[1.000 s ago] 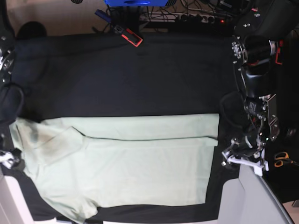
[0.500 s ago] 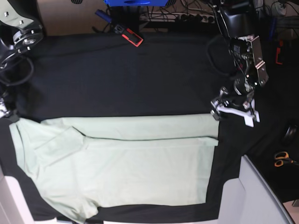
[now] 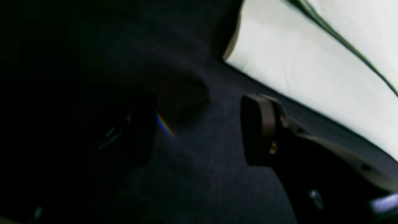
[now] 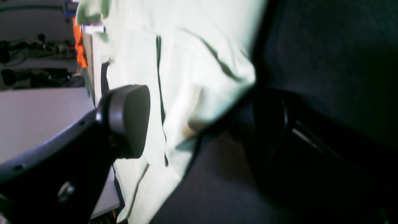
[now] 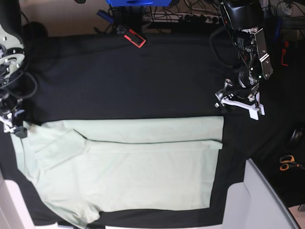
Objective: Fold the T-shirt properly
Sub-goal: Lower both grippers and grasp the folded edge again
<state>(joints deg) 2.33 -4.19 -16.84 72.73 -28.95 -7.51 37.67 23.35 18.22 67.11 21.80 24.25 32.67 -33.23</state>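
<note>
The pale mint-green T-shirt [image 5: 143,162] lies flat on the black tablecloth [image 5: 133,76], with a long fold line across its upper part and a sleeve folded in at the left. My left gripper [image 5: 237,102] is open over bare black cloth just past the shirt's far right corner. In the left wrist view the left gripper [image 3: 199,133] has its jaws apart and the shirt [image 3: 311,62] lies beyond them. My right gripper [image 5: 14,125] is open at the shirt's far left corner. In the right wrist view the right gripper [image 4: 199,124] straddles the shirt's edge [image 4: 186,62].
A red and black tool [image 5: 131,36] lies at the back edge of the table. Orange-handled scissors [image 5: 287,163] lie off to the right. A grey-white panel [image 5: 259,200] stands at the front right corner. Cables and a blue object [image 5: 138,2] sit behind the table.
My left gripper has moved from the shirt's near right edge to beyond its far right corner. My right gripper has moved from the near left to the far left corner. The shirt's left side lies flatter.
</note>
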